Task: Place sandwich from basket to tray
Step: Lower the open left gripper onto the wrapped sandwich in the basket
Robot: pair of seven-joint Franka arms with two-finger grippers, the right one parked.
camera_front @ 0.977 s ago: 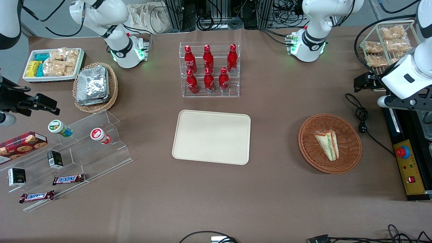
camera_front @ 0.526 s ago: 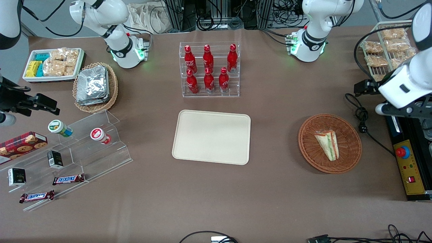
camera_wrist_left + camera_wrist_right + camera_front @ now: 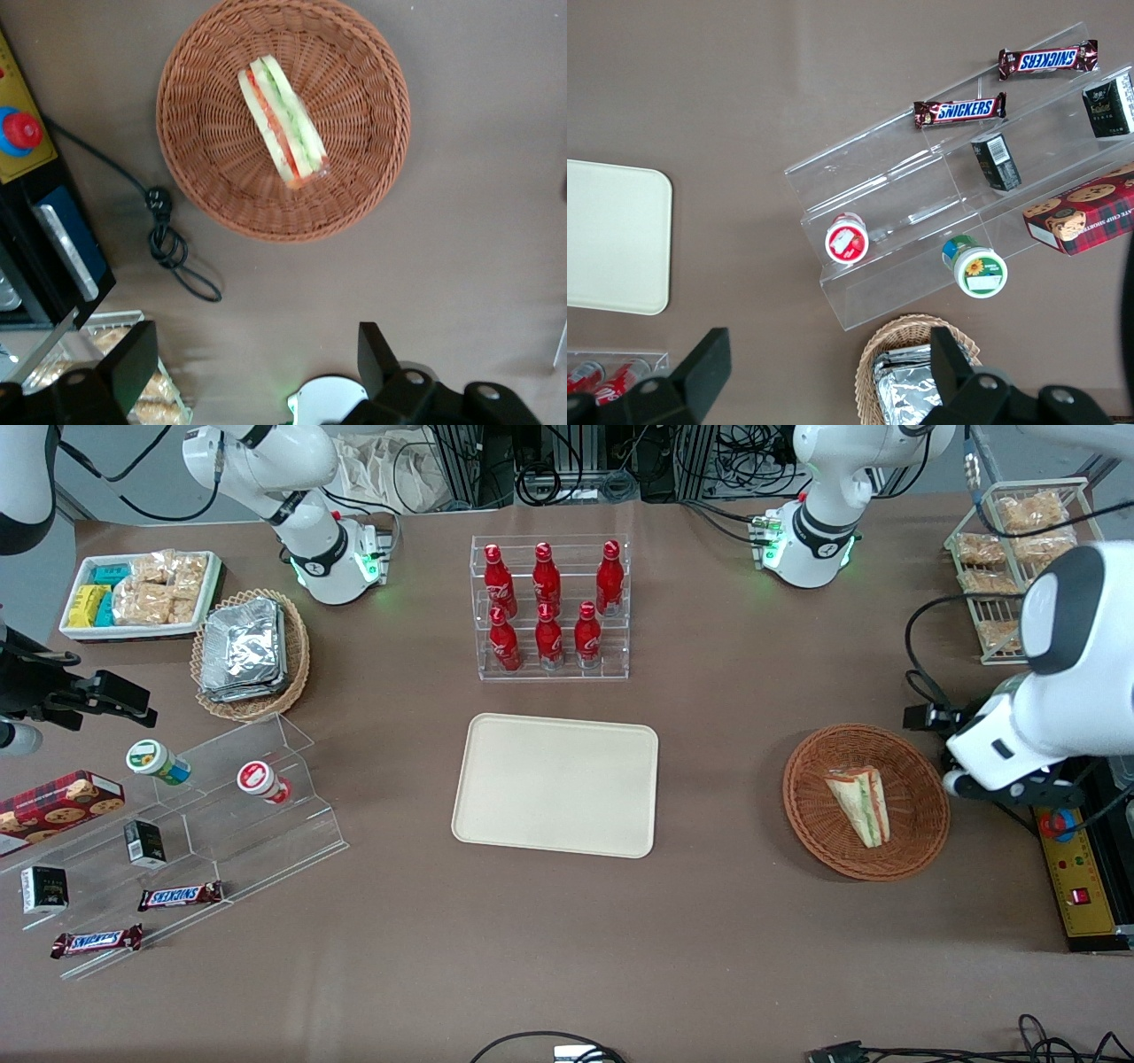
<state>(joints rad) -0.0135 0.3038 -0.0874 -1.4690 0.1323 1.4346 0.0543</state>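
Triangular sandwich (image 3: 282,123) lying on its side in the reddish-brown wicker basket (image 3: 372,168), cream tray (image 3: 555,783) well apart toward the parked arm's end, left gripper (image 3: 252,367) raised beside the basket, fingers (image 3: 135,361) spread wide and holding nothing, seemingly clear of its rim.

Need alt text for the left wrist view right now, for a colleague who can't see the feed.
A sandwich lies in a round wicker basket on the brown table, with the open gripper above the table beside the basket, holding nothing. A black cable and a control box with a red button sit nearby.
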